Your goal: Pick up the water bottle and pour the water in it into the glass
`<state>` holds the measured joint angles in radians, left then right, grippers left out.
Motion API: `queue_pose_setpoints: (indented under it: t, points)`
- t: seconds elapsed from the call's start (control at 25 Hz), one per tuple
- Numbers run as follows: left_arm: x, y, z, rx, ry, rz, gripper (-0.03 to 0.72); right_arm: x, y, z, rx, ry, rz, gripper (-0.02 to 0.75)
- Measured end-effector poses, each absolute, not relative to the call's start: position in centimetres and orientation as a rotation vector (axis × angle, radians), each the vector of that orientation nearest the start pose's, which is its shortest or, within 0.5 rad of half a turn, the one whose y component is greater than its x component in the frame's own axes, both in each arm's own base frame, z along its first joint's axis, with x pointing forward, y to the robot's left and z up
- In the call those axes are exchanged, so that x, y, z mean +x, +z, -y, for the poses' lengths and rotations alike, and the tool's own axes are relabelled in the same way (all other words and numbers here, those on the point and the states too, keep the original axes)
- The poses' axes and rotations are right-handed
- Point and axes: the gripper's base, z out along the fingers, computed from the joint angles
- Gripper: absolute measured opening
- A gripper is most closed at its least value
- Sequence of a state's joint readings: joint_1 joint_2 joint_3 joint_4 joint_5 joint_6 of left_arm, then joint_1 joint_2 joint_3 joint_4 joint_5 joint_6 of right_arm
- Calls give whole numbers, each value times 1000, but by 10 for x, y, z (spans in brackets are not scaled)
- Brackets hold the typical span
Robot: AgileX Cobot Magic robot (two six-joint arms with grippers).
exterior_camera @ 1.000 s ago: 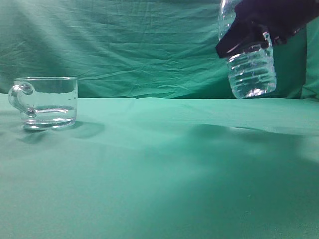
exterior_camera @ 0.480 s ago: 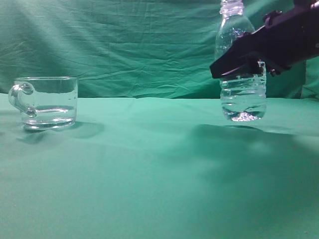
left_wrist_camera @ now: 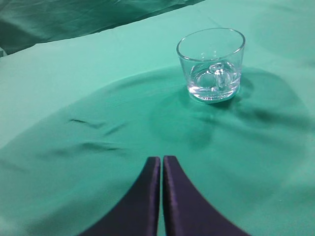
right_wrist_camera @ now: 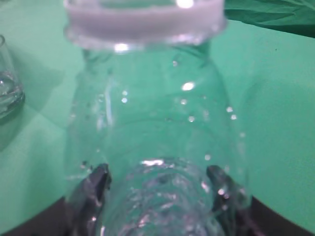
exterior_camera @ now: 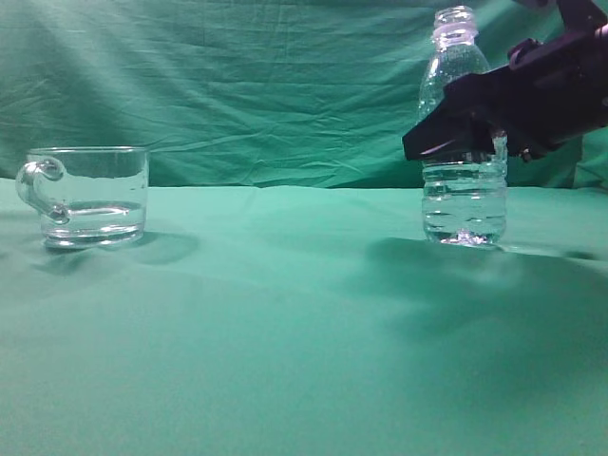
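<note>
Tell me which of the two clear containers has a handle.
The glass mug on the left: a round loop handle sticks out from its side. The ribbed water bottle on the right, held by the right gripper, has none.

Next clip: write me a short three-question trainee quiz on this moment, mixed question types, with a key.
1. True or false: the water bottle stands upright on the green cloth.
2. Multiple choice: where is the glass in the exterior view? A) far left of the cloth, apart from the bottle B) touching the bottle C) under the right hand
3. Fill in: the left hand has its fingers pressed ____ and holds nothing.

Key
1. True. The bottle's base rests on the cloth, with the right hand around its middle.
2. A.
3. Together. The left wrist view shows the fingers closed, with the glass beyond the tips and a little water in it.
</note>
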<state>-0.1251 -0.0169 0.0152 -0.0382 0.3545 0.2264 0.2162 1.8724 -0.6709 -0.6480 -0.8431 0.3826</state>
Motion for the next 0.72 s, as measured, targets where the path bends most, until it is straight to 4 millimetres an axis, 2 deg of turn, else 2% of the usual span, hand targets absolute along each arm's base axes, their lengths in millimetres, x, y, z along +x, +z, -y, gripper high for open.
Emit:
queue_pose_setpoints:
  t: [0.2, 0.28, 0.4, 0.44, 0.6, 0.72]
  points:
    - [52, 177, 8, 298, 34, -1812, 0, 307, 137, -110, -571, 569, -1847, 568]
    - [52, 177, 8, 298, 34, -1812, 0, 307, 144, -110, -572, 562, -1826, 636]
    - [52, 177, 8, 298, 34, -1812, 0, 306, 159, -109, -571, 546, -1793, 624]
    - [52, 177, 8, 298, 34, -1812, 0, 305, 166, -108, -571, 538, -1781, 665]
    - [52, 177, 8, 298, 34, -1812, 0, 297, 199, -105, -570, 501, -1705, 650]
    - [52, 177, 8, 298, 34, -1812, 0, 287, 229, -101, -567, 463, -1633, 524]
